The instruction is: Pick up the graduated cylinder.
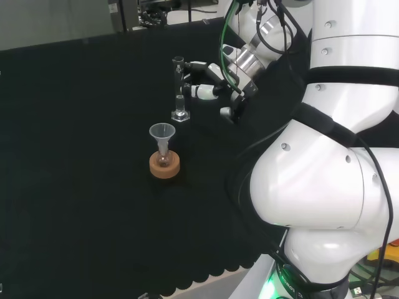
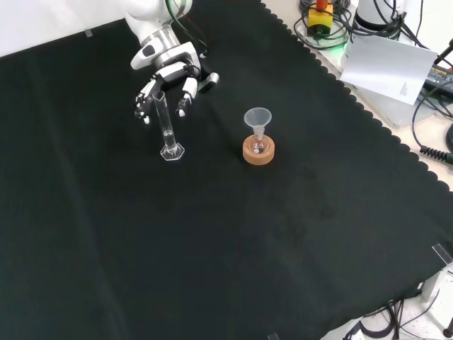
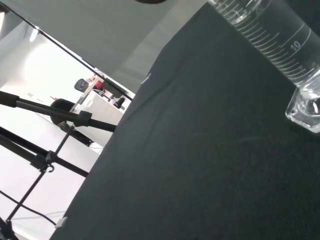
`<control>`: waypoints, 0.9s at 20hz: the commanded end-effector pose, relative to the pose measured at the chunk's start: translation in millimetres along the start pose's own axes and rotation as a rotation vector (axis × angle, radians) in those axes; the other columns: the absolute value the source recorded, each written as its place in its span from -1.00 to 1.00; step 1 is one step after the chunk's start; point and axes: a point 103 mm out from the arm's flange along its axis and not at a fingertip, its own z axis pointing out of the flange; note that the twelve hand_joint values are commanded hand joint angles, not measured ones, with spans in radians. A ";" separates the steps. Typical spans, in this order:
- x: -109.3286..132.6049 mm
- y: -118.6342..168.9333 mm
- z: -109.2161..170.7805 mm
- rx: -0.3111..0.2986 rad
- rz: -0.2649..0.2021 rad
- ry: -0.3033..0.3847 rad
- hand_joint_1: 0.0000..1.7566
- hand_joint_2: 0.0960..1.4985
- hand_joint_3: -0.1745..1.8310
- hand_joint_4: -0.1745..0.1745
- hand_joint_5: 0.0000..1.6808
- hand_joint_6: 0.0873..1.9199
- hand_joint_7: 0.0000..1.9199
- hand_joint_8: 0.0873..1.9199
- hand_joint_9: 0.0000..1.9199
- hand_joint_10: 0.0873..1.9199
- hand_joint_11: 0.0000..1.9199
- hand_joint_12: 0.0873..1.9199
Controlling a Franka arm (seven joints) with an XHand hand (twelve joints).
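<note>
The tall clear glass graduated cylinder (image 2: 167, 127) with a hexagonal foot stood upright on the black cloth (image 2: 233, 248), left of a clear funnel (image 2: 257, 117) set in a small flask on a round cork ring (image 2: 258, 151) in the front view. The black and white hand (image 2: 168, 79) sat just behind the cylinder's upper part, fingers spread and only lightly bent, not wrapped round the tube; any contact couldn't be confirmed. In the head view the fingers (image 1: 206, 91) reached in from the right toward the cylinder at mid and upper height. The foot was on the cloth, so no lift yet. To do it well: probably bring fingers and thumb round opposite sides of the tube, close evenly, keep it vertical, lift straight up. The narrow tube looked easy to tip, and the funnel flask stood near.
</note>
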 end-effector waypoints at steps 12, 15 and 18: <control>-3.6 11.7 11.7 -0.030 -0.052 0.111 0.15 0.31 -1.00 -0.11 -0.26 -0.96 -0.43 -0.45 -0.28 -0.55 -0.63 0.32; -5.4 11.5 12.6 -0.019 -0.058 0.123 0.15 0.31 -1.00 -0.10 -0.27 -0.96 -0.43 -0.46 -0.28 -0.55 -0.63 0.32; -7.4 10.3 14.8 -0.011 -0.061 0.138 0.15 0.31 -1.00 -0.11 -0.31 -0.97 -0.46 -0.47 -0.28 -0.55 -0.62 0.32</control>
